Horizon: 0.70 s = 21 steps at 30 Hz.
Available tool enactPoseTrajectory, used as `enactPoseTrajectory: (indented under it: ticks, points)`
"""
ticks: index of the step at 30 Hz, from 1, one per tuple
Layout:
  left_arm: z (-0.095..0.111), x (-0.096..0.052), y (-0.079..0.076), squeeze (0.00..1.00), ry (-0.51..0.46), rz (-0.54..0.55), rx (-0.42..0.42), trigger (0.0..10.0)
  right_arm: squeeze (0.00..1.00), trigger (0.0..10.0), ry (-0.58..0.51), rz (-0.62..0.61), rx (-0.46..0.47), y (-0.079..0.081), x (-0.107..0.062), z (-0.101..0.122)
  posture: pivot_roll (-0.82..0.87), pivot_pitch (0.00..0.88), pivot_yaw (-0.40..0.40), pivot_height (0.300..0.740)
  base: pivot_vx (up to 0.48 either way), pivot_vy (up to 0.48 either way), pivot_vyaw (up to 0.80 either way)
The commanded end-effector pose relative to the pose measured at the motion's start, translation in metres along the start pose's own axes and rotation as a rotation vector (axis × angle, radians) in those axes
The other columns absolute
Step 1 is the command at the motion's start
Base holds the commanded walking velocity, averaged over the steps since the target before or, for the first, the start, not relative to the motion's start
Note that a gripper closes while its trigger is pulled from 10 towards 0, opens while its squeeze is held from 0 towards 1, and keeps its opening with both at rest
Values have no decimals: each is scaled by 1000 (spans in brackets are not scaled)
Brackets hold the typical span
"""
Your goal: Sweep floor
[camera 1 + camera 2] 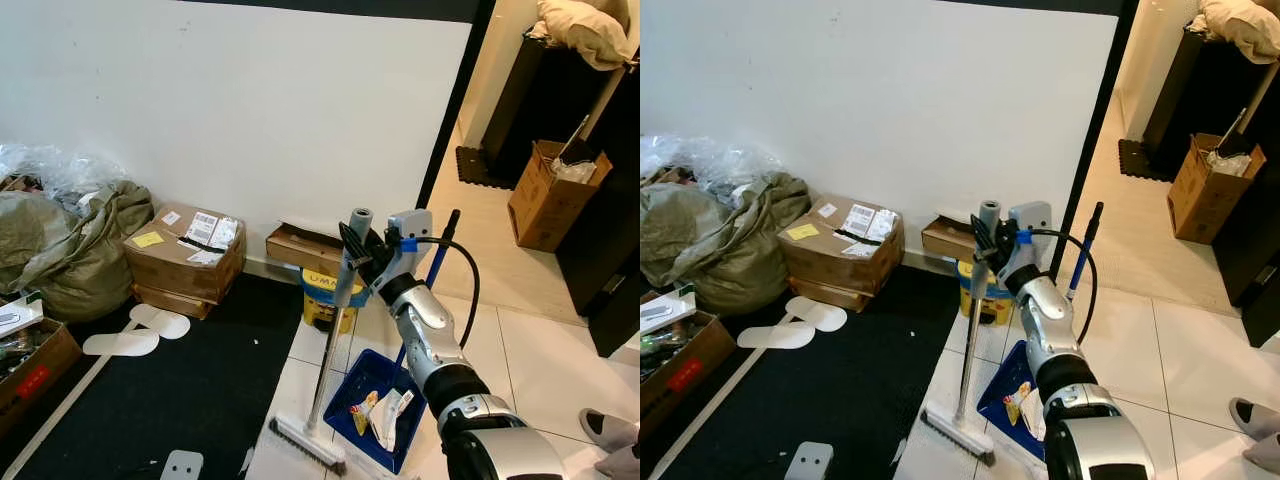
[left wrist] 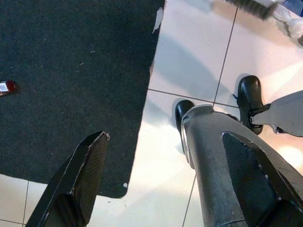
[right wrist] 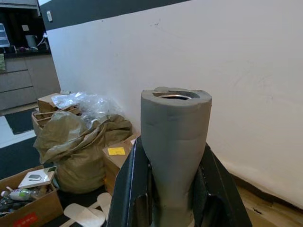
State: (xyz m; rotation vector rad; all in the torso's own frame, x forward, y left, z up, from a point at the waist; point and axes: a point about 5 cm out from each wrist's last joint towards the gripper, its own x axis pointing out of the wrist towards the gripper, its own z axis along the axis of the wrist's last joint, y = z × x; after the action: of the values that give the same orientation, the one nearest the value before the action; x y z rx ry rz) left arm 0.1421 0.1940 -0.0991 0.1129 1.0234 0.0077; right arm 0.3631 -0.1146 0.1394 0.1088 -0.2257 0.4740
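Note:
My right gripper point(image 1: 357, 250) is shut on the grey foam top of a broom handle point(image 1: 337, 320), which stands nearly upright. In the right wrist view the grey handle point(image 3: 174, 151) sits clamped between my two black fingers point(image 3: 130, 189). The broom's brush head point(image 1: 307, 444) rests on the white tiles beside the black mat. Right next to the brush lies a blue dustpan point(image 1: 362, 378) with crumpled wrappers point(image 1: 385, 412) in it; its blue-and-black handle point(image 1: 436, 262) points up. My left gripper point(image 2: 161, 179) hangs open over the floor by the mat edge.
A black mat point(image 1: 180, 390) covers the floor on the left, with white slippers point(image 1: 140, 332), cardboard boxes point(image 1: 186, 256) and a stuffed sack point(image 1: 70, 250) along the wall. A yellow bucket point(image 1: 320, 296) stands behind the broom. A doorway with a box point(image 1: 545, 195) opens at right. Someone's grey shoe point(image 1: 605, 430) is at the lower right.

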Motion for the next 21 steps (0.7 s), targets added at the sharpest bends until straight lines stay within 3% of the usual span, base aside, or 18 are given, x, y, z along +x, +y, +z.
enactPoseTrajectory:
  ticks: [1, 21]
  points:
    - [-1, 0, -1, 0, 1, -1, -11, 10000, 0, 10000, -36, 4, -11, 2, 2, 5, -46, 0, -71, 740, 0, 0, 0]
    - [-1, 0, -1, 0, 2, -1, -14, 10000, 0, 10000, 12, 27, -3, 11, -4, -8, -48, 0, -73, 740, 0, 0, 0]
